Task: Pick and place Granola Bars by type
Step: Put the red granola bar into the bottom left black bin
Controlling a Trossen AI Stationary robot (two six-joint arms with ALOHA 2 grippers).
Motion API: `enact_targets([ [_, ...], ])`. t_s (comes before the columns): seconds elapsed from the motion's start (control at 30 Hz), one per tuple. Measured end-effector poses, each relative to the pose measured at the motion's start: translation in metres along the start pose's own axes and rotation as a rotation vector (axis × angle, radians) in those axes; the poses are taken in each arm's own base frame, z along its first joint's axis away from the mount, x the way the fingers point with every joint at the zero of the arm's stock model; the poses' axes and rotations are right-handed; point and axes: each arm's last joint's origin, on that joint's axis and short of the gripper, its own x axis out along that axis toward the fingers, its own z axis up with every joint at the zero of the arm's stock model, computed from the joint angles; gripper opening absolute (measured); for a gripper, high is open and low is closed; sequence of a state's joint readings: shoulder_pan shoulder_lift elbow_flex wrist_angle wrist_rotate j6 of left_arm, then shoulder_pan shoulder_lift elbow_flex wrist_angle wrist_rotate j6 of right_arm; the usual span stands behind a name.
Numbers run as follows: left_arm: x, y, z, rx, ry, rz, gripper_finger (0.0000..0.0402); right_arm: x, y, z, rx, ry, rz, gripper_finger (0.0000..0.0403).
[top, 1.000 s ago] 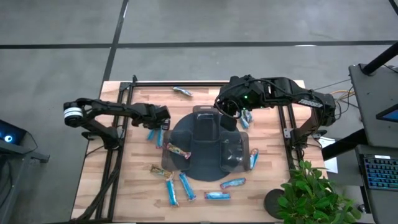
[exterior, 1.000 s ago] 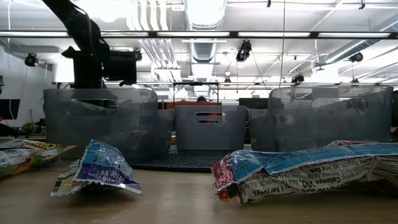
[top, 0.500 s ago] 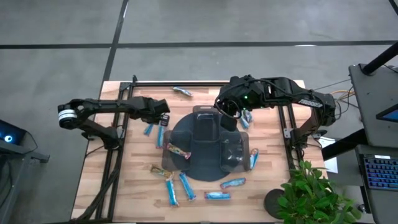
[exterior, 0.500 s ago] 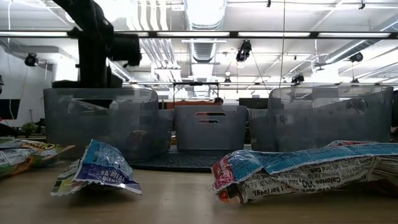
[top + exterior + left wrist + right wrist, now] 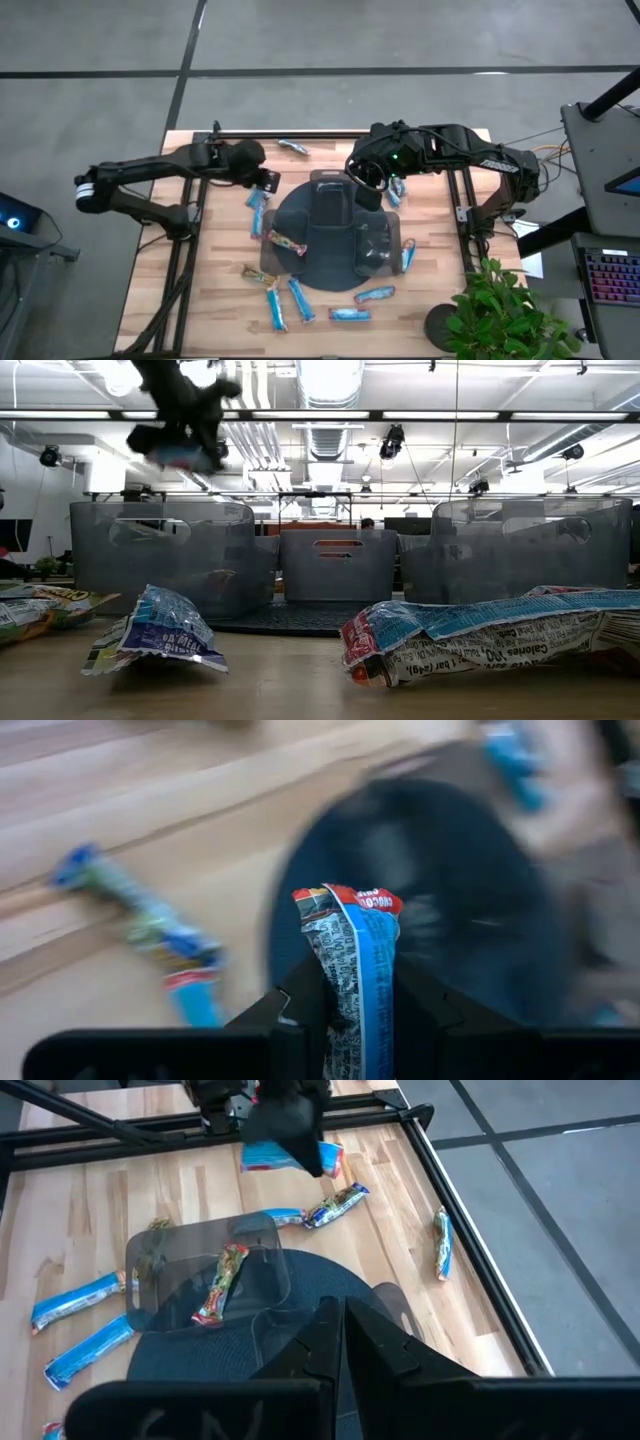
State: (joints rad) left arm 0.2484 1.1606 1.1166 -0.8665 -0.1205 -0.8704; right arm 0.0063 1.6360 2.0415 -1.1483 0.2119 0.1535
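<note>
My left hand (image 5: 262,180) is clamped on a light blue granola bar (image 5: 352,970), and over the last second it has lifted off the wooden surface (image 5: 220,290) and swung up and inward, so it now hangs high beside the far-left edge of the dark round tray (image 5: 330,262). In my left wrist view the bar stands upright between my fingers (image 5: 300,995), its red-tipped end up, with the tray blurred behind it. That tells me the pick is done and the carry has begun; what I judge is left is choosing the right clear bin for a blue bar. One clear bin (image 5: 205,1280) on the tray already holds a red and orange bar (image 5: 220,1285), so I would not drop this one there. More blue bars (image 5: 290,300) lie scattered on the surface along the tray's front. Farther right, my right hand (image 5: 367,190) waits with its fingers together over the tray's far edge, holding nothing.
</note>
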Motion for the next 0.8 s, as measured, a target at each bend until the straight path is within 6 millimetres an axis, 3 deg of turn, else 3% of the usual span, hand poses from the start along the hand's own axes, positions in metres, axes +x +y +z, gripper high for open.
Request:
enact_targets([
  [0.13,-0.012,-0.024,-0.006,0.093,-0.029,-0.178,0.0062,0.000,0.000,0.000,0.000,0.000,0.000,0.0009],
  [0.27,-0.012,-0.042,-0.020,0.228,0.002,-0.272,0.0062,0.000,0.000,0.000,-0.002,0.000,0.000,0.0009],
  [0.57,0.015,-0.072,-0.056,0.492,0.121,-0.312,0.0062,0.000,0.000,0.000,-0.007,0.000,0.002,0.0009],
  [0.8,0.043,-0.082,-0.071,0.538,0.210,-0.272,0.0062,0.000,0.000,0.000,-0.003,0.000,0.002,0.0009],
])
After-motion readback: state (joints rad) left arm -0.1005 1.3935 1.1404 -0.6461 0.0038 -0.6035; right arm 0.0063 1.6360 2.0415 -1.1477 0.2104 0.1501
